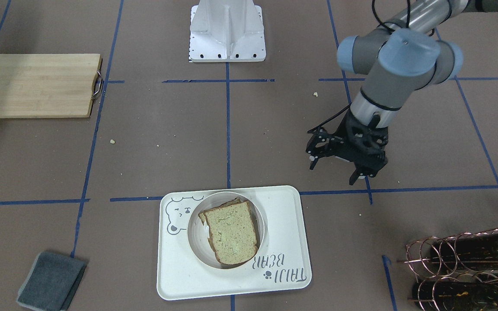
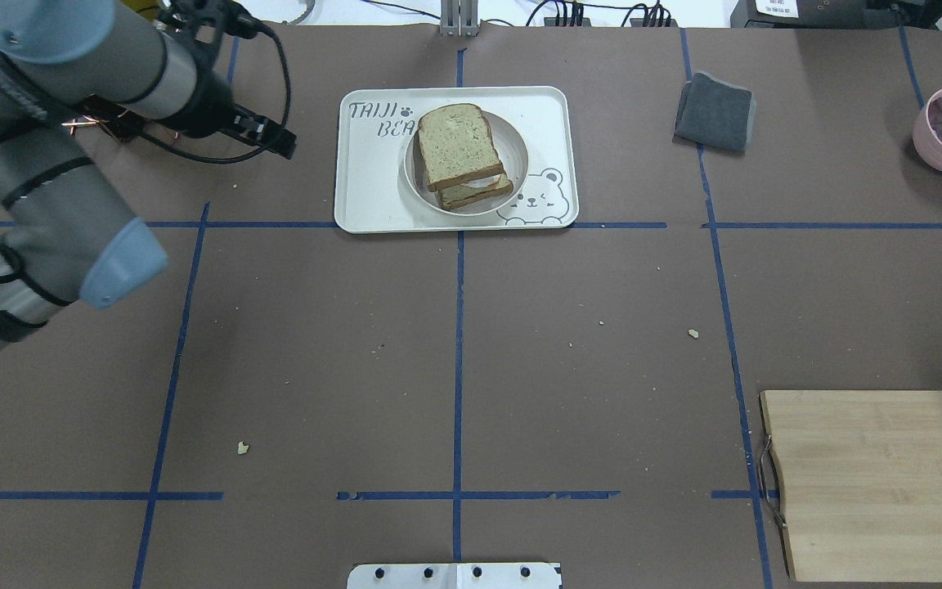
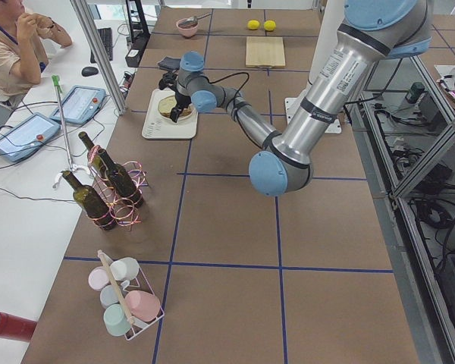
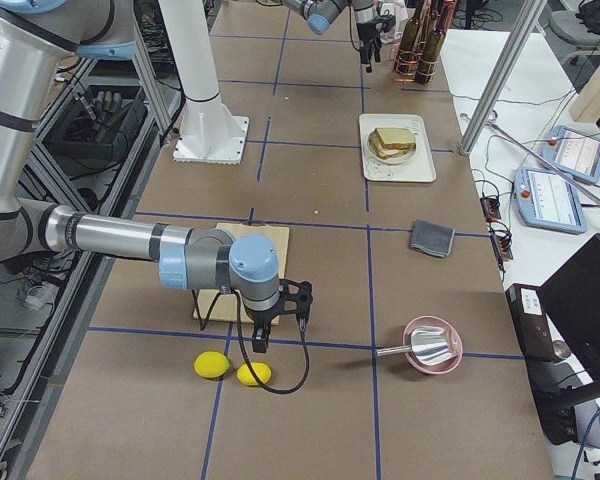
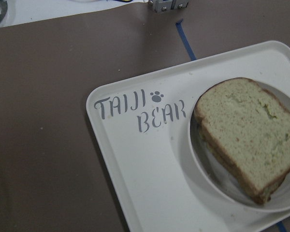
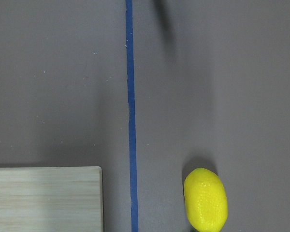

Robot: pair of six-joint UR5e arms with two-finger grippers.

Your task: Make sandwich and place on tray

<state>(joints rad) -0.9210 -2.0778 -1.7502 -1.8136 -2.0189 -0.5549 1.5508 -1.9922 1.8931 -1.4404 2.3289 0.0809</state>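
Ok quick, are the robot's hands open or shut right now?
Left gripper: open, holding nothing.
Right gripper: cannot tell.

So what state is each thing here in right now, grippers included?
Brown-crusted bread sandwich, assembled, on the round off-white plate.
Plate, resting in the cream rectangular bear tray.
Left gripper, open, empty, beside the tray.
Right gripper, cannot tell open or shut.
Light wooden cutting board, lying flat.
Grey cloth, folded.

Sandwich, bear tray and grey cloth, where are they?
sandwich [image 1: 231, 231]: front-facing view, middle of top slice.
tray [image 1: 285, 216]: front-facing view, bare floor near its corner.
grey cloth [image 1: 51, 280]: front-facing view, middle of the fold.
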